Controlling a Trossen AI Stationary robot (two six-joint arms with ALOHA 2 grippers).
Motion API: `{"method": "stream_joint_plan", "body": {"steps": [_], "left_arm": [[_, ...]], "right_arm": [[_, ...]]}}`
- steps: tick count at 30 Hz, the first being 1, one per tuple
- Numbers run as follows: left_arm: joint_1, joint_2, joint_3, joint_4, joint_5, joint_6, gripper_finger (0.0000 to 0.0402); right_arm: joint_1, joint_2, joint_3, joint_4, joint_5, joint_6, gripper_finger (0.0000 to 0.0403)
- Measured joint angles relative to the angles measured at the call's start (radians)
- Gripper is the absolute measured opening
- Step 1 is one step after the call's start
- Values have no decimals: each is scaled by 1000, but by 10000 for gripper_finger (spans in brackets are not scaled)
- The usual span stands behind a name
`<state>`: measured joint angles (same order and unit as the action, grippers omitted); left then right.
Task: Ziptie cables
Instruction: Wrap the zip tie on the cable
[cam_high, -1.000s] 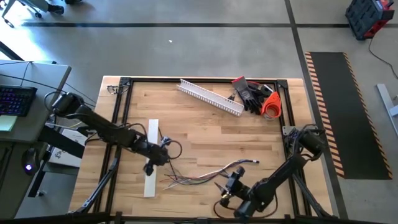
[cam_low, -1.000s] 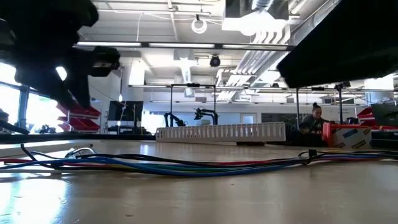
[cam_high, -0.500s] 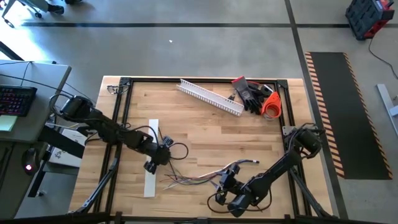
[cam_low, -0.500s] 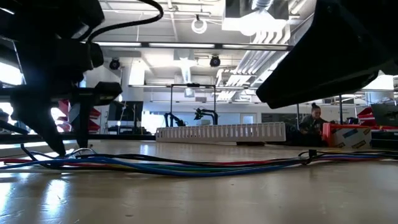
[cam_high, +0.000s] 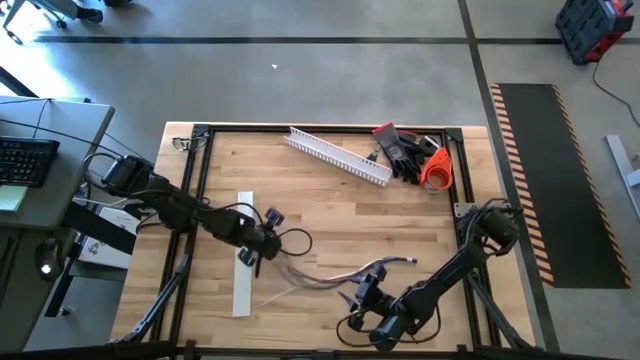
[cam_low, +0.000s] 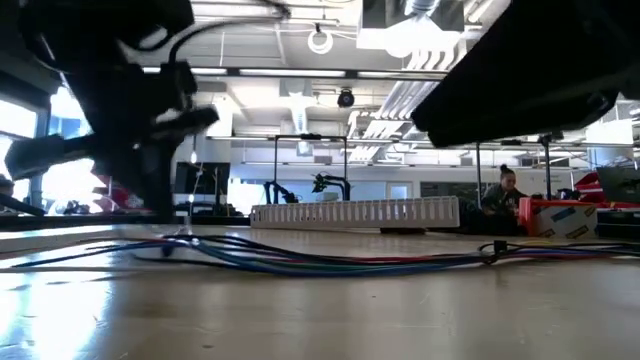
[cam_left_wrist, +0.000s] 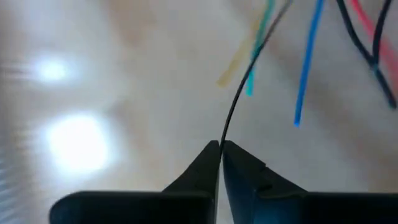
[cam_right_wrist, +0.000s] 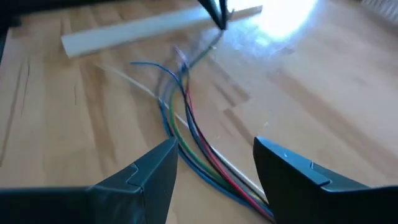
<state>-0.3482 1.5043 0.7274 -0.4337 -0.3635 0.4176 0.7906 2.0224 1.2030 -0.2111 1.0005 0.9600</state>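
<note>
The left claw (cam_high: 262, 250) is pinched together on one thin dark wire of the cables (cam_high: 320, 281) — the bunch lies fanned across the front of the desk (cam_high: 330, 215), just beside the flat white strip (cam_high: 243, 255). The right claw (cam_high: 352, 300) stands apart above the bunch's other end, holding nothing.

One bunch of cables (cam_high: 330, 280), one white strip (cam_high: 243, 270), one slotted channel (cam_high: 338, 156), one pair of gloves (cam_high: 403, 152), two arms.
</note>
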Motion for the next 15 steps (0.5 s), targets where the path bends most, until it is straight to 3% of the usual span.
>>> {"method": "stream_joint_plan", "body": {"steps": [4,8,11,15], "left_arm": [[-34,-2,61,-73,-300,57,0],[-63,-3,97,-88,-507,102,0],[-82,-9,102,-87,-609,144,0],[-112,-13,104,-60,-603,167,0]], "right_arm": [[20,0,0,19,93,8,199],[24,0,0,75,110,-14,199],[17,0,0,131,84,-93,199],[8,8,1,253,59,-291,199]]}}
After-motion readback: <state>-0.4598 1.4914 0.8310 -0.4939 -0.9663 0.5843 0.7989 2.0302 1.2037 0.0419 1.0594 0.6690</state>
